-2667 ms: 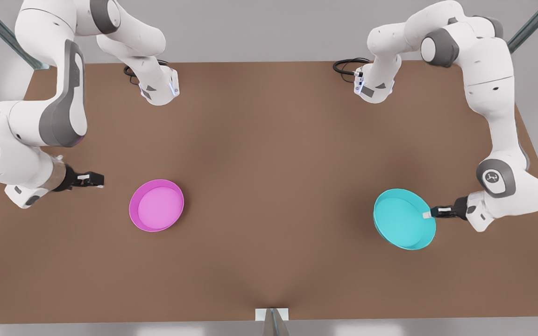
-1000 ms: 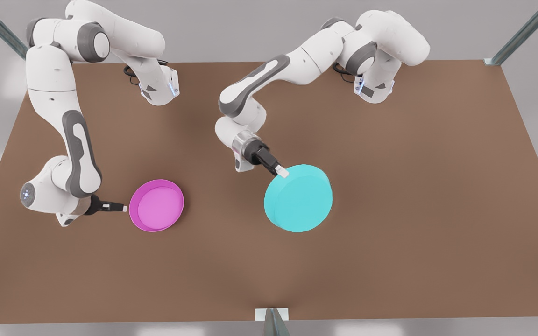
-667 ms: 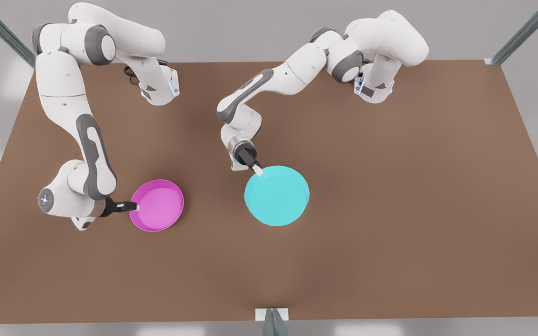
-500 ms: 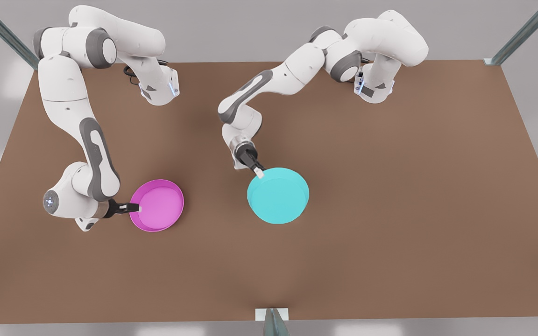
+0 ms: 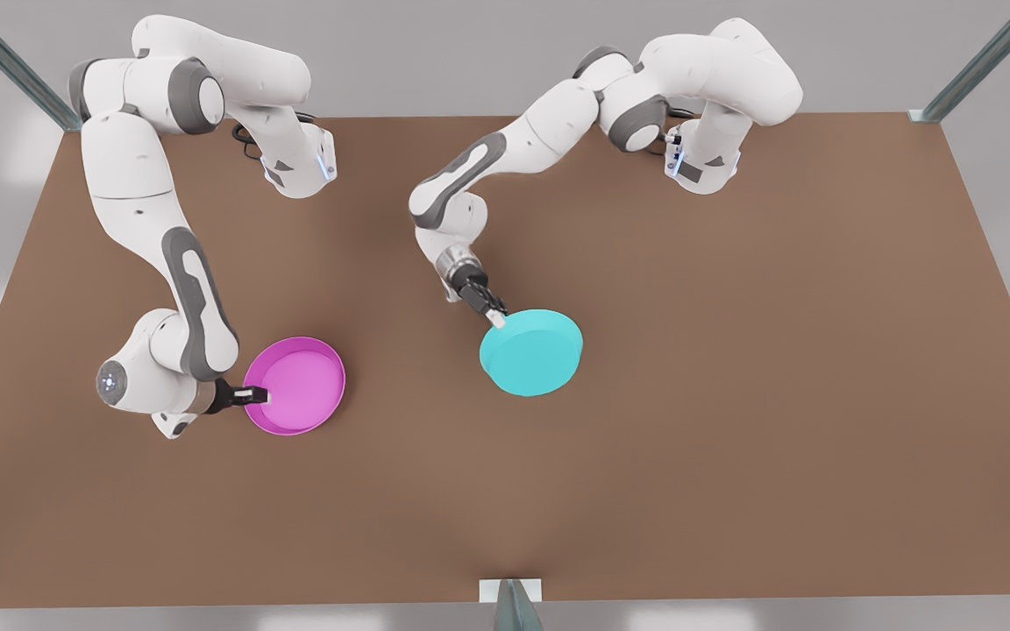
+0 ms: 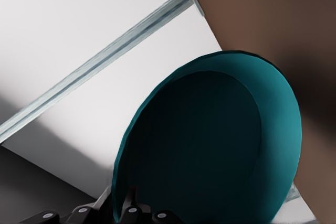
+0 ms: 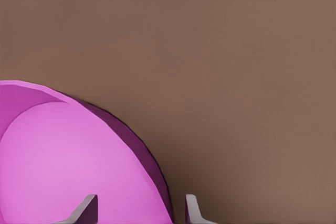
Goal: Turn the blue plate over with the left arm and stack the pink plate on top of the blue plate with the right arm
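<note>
On the front view's left, the right gripper straddles the rim of the pink plate, fingers parted, on the brown table. Mid-table, the left gripper clamps the blue plate, base up.

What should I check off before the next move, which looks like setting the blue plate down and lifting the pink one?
1. Blue plate turned over: ok, its flat underside faces up in the front view.
2. Left hand shut on the blue plate's rim: ok.
3. Blue plate resting flat on the table: cannot tell; it looks slightly tilted.
4. Right hand placed at the pink plate: ok, one finger inside the rim, the other outside.
5. Right hand closed on the rim: not ok, the fingers stand apart.
6. Pink plate upright for stacking: ok, hollow side up.
</note>
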Controlling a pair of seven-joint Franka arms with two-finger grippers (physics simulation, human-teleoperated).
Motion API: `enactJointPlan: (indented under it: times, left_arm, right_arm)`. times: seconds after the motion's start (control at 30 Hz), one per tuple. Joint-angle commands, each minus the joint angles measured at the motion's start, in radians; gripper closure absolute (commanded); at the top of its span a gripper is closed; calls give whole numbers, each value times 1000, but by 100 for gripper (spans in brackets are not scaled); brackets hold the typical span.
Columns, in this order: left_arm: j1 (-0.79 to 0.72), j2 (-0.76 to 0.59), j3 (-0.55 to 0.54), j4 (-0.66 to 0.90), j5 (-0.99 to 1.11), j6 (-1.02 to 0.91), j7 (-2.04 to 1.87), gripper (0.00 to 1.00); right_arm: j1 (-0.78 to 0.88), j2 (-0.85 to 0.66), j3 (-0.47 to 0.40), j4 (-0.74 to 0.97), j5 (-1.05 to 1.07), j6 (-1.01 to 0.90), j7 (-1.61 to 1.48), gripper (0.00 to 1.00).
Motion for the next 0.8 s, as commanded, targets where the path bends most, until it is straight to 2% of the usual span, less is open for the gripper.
enactJointPlan:
  times: [0.0,0.13,0.23,0.4,0.5,0.6,0.7,0.77]
  left_arm:
    - [-6,-1,-2,1,-137,0,0,1]
    - [-41,-25,-3,-2,-313,0,3,0]
    - [-38,-81,-32,-1,-614,4,60,0]
    - [19,-78,-31,5,-991,-20,230,0]
    - [100,-102,-20,32,-1085,116,181,0]
    - [155,-168,-15,28,-1089,265,29,0]
    - [174,-223,-17,35,-1092,405,-90,0]
    - [172,-220,-21,94,-1131,509,-182,0]
  right_arm:
    - [0,0,0,1,-2,0,-3,36]
    - [0,-1,0,3,-40,11,-91,33]
    - [0,0,0,1,-41,20,-94,33]
    - [0,9,0,1,-37,20,-83,33]
    - [0,11,0,1,-37,20,-83,33]
    - [0,11,0,1,-37,20,-80,45]
    - [0,9,0,1,-37,20,-80,47]
    - [0,8,0,1,-35,20,-74,48]
